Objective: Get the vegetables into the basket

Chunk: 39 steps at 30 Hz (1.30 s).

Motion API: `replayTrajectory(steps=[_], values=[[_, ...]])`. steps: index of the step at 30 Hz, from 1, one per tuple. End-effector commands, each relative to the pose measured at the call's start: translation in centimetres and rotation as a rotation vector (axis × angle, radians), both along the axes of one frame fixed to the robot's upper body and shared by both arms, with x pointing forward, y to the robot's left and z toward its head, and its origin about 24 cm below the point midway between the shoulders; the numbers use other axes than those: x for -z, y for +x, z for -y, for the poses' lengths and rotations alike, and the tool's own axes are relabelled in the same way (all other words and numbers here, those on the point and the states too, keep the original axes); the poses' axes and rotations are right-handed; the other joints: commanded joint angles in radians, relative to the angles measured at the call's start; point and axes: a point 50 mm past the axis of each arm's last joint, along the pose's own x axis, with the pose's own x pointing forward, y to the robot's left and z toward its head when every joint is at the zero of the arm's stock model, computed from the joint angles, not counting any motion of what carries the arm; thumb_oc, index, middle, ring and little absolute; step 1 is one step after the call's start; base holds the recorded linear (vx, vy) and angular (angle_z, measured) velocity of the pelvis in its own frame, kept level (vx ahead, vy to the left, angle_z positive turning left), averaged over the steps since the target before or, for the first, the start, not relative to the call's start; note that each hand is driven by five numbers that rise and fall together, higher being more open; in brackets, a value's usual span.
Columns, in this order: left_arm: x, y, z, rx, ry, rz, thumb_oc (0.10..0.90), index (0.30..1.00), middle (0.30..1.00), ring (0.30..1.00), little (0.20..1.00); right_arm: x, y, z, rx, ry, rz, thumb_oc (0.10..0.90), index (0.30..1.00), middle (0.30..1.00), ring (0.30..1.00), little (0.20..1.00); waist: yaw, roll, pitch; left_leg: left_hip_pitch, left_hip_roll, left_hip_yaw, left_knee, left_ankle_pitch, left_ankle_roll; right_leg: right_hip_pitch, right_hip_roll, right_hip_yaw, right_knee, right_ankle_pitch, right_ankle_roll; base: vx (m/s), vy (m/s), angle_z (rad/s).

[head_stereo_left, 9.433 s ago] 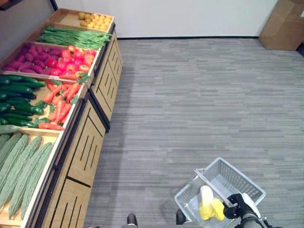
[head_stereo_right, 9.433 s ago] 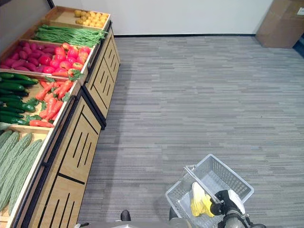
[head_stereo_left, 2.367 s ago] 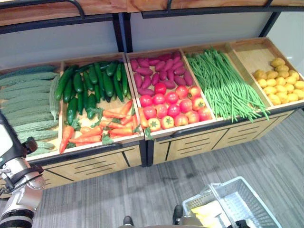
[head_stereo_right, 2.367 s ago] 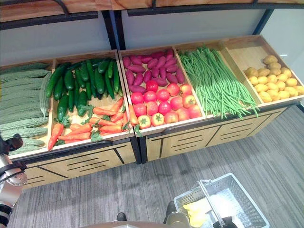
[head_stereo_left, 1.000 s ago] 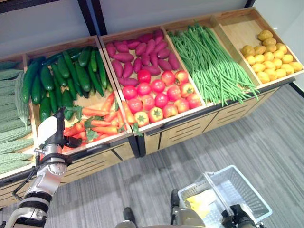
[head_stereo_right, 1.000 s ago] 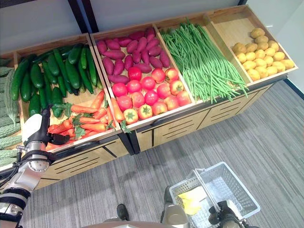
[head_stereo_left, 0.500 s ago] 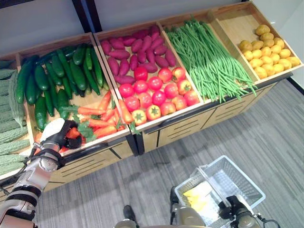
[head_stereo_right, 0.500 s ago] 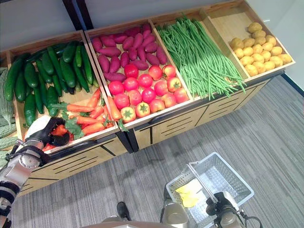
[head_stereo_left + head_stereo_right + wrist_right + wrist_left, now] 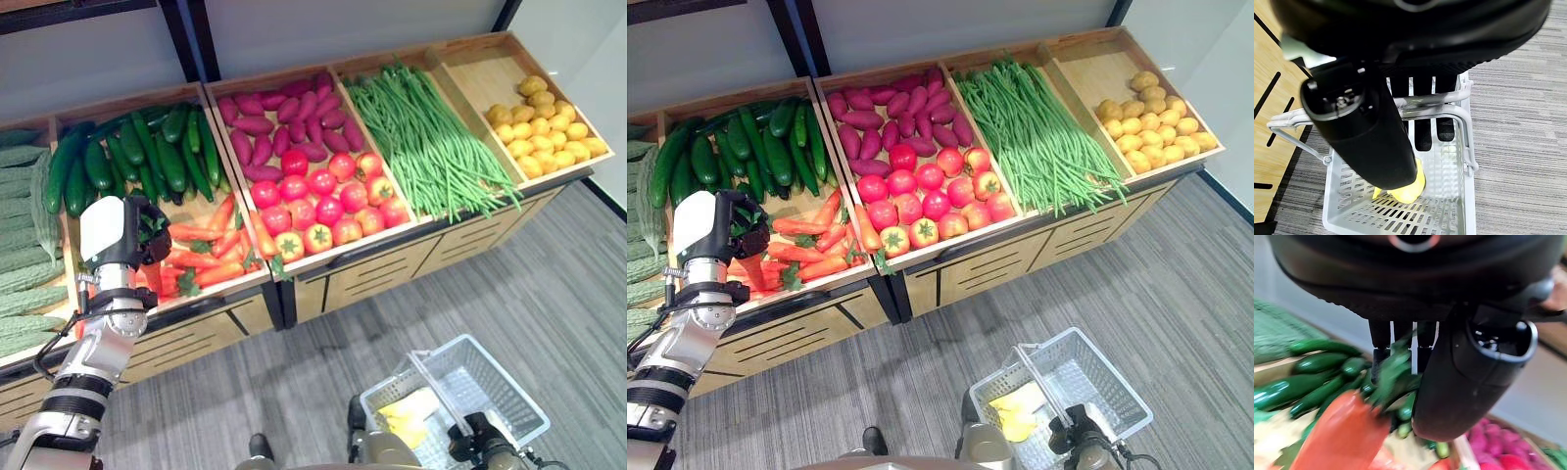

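A carrot (image 9: 751, 238) is gripped by the left hand (image 9: 720, 227) above the carrots (image 9: 808, 247) at 9 o'clock. The basket (image 9: 1073, 377) is held by its handle at 5 o'clock.

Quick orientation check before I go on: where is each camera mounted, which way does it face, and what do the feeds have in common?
Left eye view: on the head, looking down at the produce shelf; left hand over the carrots, basket at lower right.
Right eye view: beside it, same scene slightly offset.
Left wrist view: along the left hand, shut on a carrot, cucumbers beyond.
Right wrist view: along the right hand, shut on the basket's handle.
Shared: both eyes show everything; each wrist view repeats its own hand's item.
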Motion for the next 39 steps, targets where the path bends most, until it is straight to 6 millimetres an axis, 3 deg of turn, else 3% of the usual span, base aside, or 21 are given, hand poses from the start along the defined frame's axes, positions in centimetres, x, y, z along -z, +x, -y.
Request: replayTrajectory(steps=[1,7,16,17,18,21,25,30,39], values=[[-5.4,0.4,-0.7,0.052,0.172,0.162,0.400,0.300,0.300,0.300,0.300,-0.1,-0.3,0.2,-0.008,-0.032,0.024,0.400,0.300,0.300,0.300,0.300,0.000,-0.040,-0.085,0.003,0.013,-0.043,0.001,-0.023,-0.038,0.008,-0.109,0.067,0.009,0.004,0.142,0.00,0.000,0.00],[-5.0,0.0,-1.3,0.059,0.248,0.086,0.400,0.300,0.300,0.300,0.300,-0.1,-1.0,0.6,-0.006,-0.035,0.002,0.400,0.300,0.300,0.300,0.300,-0.003,-0.033,-0.091,0.003,0.002,-0.039,0.001,-0.024,-0.035,0.005,-0.117,0.071,0.008,0.016,0.147,-0.01,0.003,0.00],[-5.9,0.3,-2.3,-0.034,0.211,0.166,0.400,0.300,0.300,0.300,0.300,0.1,-1.0,0.3,-0.025,-0.036,-0.006,0.400,0.300,0.300,0.300,0.300,-0.002,-0.039,-0.092,0.005,0.007,-0.037,0.001,-0.019,-0.038,0.009,-0.115,0.068,0.007,0.015,0.144,0.00,0.000,0.00],[-5.7,0.3,-2.2,-0.044,0.173,0.186,0.598,0.577,0.577,0.577,0.577,0.1,-1.0,0.2,-0.025,-0.035,-0.008,0.400,0.300,0.300,0.300,0.300,-0.001,-0.041,-0.093,0.006,0.007,-0.038,0.001,-0.019,-0.038,0.011,-0.115,0.068,0.007,0.015,0.143,0.00,0.000,0.00],[-4.6,0.2,-1.9,-0.081,0.054,0.228,0.900,1.000,1.000,1.000,1.000,0.3,-1.1,-0.1,-0.027,-0.032,-0.014,0.400,0.300,0.300,0.300,0.300,0.000,-0.043,-0.090,0.012,0.008,-0.040,0.001,-0.023,-0.038,0.018,-0.114,0.064,0.008,0.009,0.144,0.00,0.000,0.00],[-2.4,0.2,-0.2,-0.127,-0.265,0.343,0.900,1.000,1.000,1.000,1.000,0.5,-1.1,-0.6,-0.031,-0.041,-0.023,0.400,0.300,0.300,0.300,0.300,-0.003,-0.046,-0.091,0.011,0.010,-0.041,0.001,-0.018,-0.037,0.019,-0.111,0.062,0.007,0.007,0.137,0.01,-0.010,0.00],[-0.8,0.4,2.3,-0.175,-0.547,0.441,0.900,1.000,1.000,1.000,1.000,0.4,-0.2,-1.0,-0.078,-0.063,-0.005,0.400,0.300,0.300,0.300,0.300,-0.008,-0.052,-0.087,0.009,0.017,-0.038,0.001,-0.015,-0.038,0.017,-0.104,0.062,0.007,0.003,0.129,0.00,0.000,0.00],[-1.4,1.8,3.4,-0.206,-0.671,0.508,0.900,1.000,1.000,1.000,1.000,0.0,0.6,-0.8,-0.128,-0.095,0.008,0.400,0.300,0.300,0.300,0.300,-0.020,-0.055,-0.085,0.006,0.025,-0.033,0.001,-0.011,-0.042,0.010,-0.097,0.067,0.007,0.003,0.127,0.00,-0.007,-0.01],[-2.4,3.5,3.4,-0.333,-0.826,0.610,0.900,1.000,1.000,1.000,1.000,-0.3,1.4,-0.6,-0.167,-0.127,0.021,0.400,0.300,0.300,0.300,0.300,-0.037,-0.062,-0.078,-0.004,0.040,-0.024,0.001,-0.002,-0.050,-0.010,-0.081,0.077,0.008,0.001,0.124,0.01,-0.014,-0.03]])
